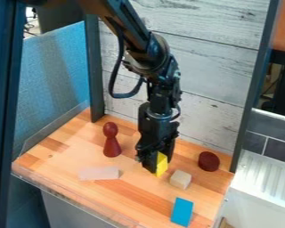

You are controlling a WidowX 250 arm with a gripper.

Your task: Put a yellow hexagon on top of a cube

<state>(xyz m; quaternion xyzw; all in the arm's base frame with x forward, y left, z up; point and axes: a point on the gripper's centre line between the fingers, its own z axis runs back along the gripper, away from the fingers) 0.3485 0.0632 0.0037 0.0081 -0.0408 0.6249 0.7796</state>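
- Camera view: grasping the yellow hexagon [162,165] between the fingers [149,161], by all appearances, one on each side.
- Sitting low over the bench [59,156], upright, but not showing clearly whether touching the wood or hanging just above.
- Looking light, stiff and hard, probably painted wood; likely bearing a firm squeeze without denting or breaking.
- Probably being a bit slippery on smooth paint, so calling for a hold on opposite flat sides, about mid-height, leaving the underside free for setting down.
- Waiting just beside, toward the front right: the pale cube [181,179], offering a small top and needing a centred, level, gentle release.
- Standing farther off: a red pawn [111,142], a dark red cylinder [208,161]; lying nearer the front edge: a blue block [181,211].
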